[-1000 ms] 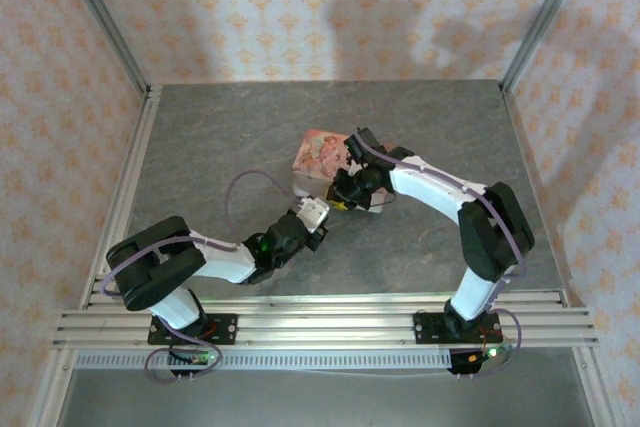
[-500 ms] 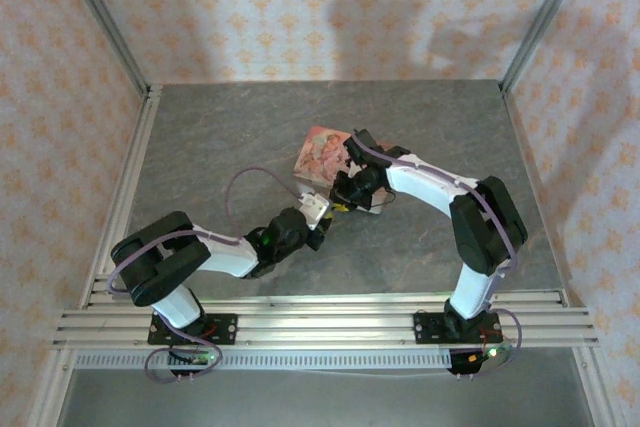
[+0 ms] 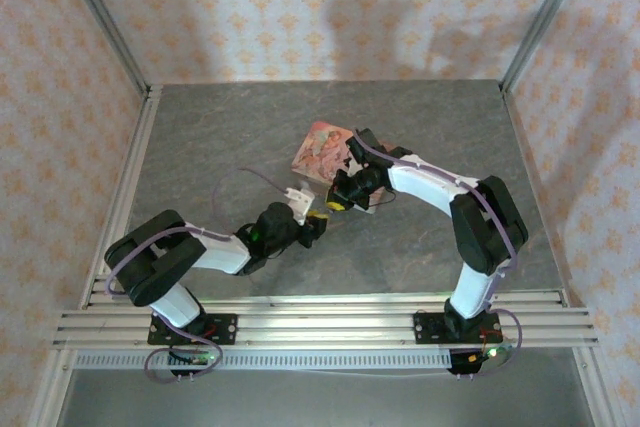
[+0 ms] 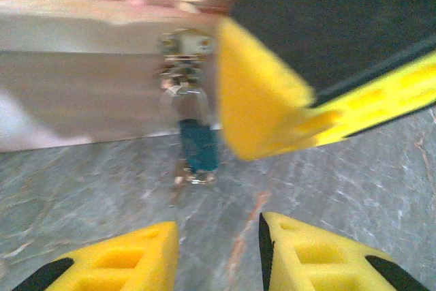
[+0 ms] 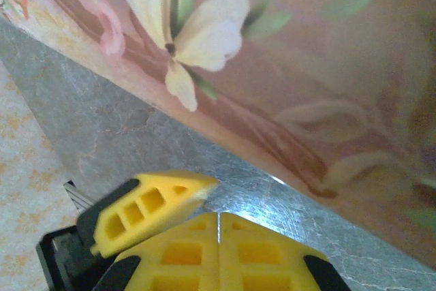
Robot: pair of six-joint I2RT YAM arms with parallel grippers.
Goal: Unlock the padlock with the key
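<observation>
The padlock (image 4: 198, 144), blue-bodied, lies on the table against the pink box (image 4: 88, 103), its shackle reaching up to the box's metal clasp (image 4: 182, 44). Small pale metal bits (image 4: 193, 178) at the padlock's near end may be the key; blur prevents telling. My left gripper (image 4: 218, 253) is open just short of the padlock, nothing between its fingers. My right gripper (image 5: 219, 226) is shut, fingertips pressed together above the table by the box (image 5: 306, 66). In the left wrist view its yellow fingers (image 4: 262, 103) sit just right of the padlock. From above, both grippers, left (image 3: 320, 221) and right (image 3: 338, 201), meet at the box's (image 3: 320, 150) near side.
The grey stone-patterned table (image 3: 420, 127) is ringed by metal rails (image 3: 135, 177) and patterned walls. A purple cable (image 3: 262, 179) loops over the table left of the box. One left finger (image 5: 146, 212) shows beside the right fingertips.
The left gripper is still at the box's front beside the right fingers. The box shifted slightly early on. The right arm has barely moved.
</observation>
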